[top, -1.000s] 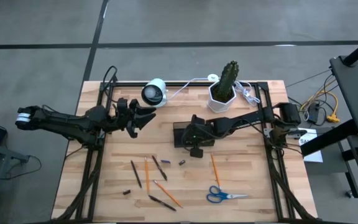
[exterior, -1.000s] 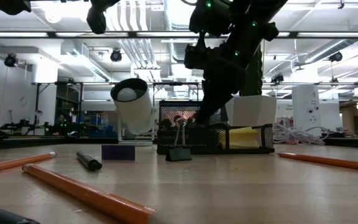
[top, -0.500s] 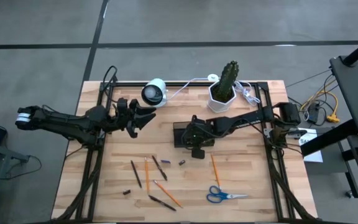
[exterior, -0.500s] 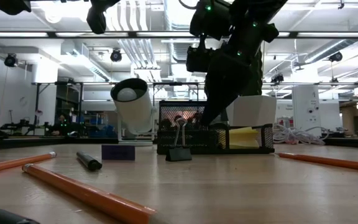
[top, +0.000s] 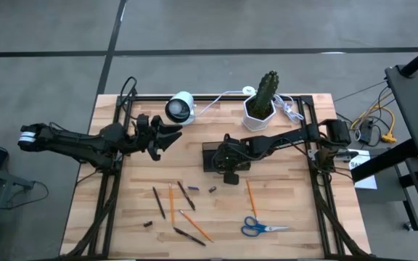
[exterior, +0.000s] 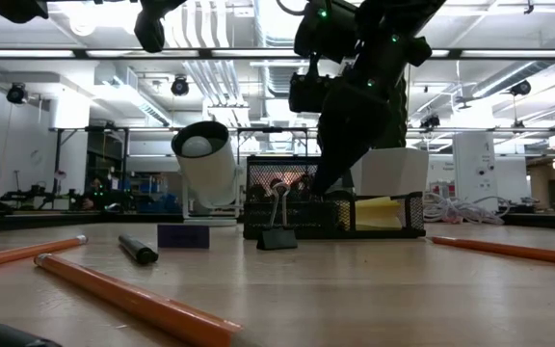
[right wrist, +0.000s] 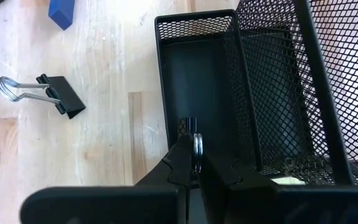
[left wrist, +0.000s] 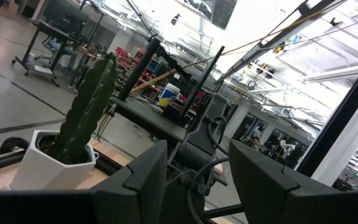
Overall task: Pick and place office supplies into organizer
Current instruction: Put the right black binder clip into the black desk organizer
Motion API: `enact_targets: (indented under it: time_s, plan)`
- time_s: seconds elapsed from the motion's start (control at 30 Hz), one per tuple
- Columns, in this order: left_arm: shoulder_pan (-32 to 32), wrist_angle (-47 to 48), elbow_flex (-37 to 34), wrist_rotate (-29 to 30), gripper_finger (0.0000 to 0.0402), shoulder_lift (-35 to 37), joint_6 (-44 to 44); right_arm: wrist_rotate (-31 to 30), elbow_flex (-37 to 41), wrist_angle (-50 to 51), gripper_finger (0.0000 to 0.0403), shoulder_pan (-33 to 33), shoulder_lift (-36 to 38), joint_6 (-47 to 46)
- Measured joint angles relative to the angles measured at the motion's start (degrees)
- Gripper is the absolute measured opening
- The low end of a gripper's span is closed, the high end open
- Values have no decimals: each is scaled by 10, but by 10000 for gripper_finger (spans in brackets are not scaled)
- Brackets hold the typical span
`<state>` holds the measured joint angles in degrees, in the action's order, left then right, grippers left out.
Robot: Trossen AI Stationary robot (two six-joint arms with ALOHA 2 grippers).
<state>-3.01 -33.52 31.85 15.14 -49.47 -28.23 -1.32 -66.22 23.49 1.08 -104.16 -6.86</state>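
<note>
One black binder clip (right wrist: 195, 144) sits pinched in the right tool (right wrist: 194, 168) above the mesh organizer (right wrist: 229, 93).

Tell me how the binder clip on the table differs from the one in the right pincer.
The loose binder clip lies on bare wood beside the organizer, both wire handles showing. The held clip is pinched in the shut right pincer over an organizer compartment. Both have silver wire handles.

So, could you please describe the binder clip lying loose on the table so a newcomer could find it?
Start at the black mesh organizer mid-table. On the bare wood just beside its open end lies the binder clip, black with silver wire handles. The small blue block nearby is solid and has no handles.
</note>
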Motion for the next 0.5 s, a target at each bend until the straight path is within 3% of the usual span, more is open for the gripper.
enact_targets:
  time_s: [0.5]
  plan:
    - [0,0,0,0,157,0,0,0,0,0,11,0,0,-20]
